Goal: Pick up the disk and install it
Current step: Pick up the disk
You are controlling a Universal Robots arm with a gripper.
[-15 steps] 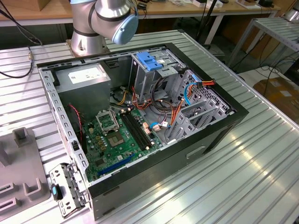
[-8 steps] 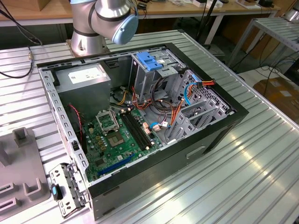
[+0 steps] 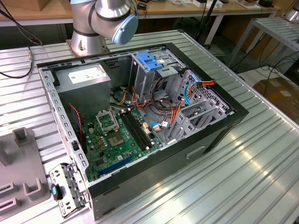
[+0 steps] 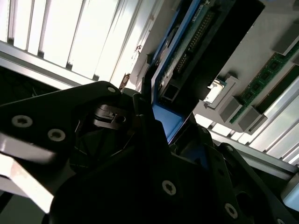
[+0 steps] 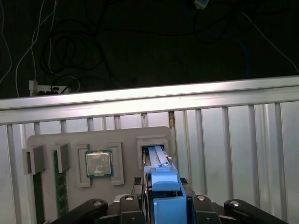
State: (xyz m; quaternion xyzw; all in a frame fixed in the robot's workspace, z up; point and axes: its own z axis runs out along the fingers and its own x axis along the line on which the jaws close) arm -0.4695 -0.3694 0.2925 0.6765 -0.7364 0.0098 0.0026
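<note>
Ribbed silver metal tabletop lies beneath the work. Nearest, the black two-fingered gripper is closed narrowly onto the disk, a flat grey hard drive in a blue plastic carrier frame, pinching the frame's sides so the drive stands on edge. Beyond, its far end meets the open slot of a grey moulded holder tray, which also seats a square processor chip.

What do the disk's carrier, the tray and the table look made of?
The disk carrier looks moulded blue plastic: uniform colour, soft sheen. The tray is matte grey, probably plastic: no glint. The table is ribbed bare metal, likely aluminium: bright reflections.
</note>
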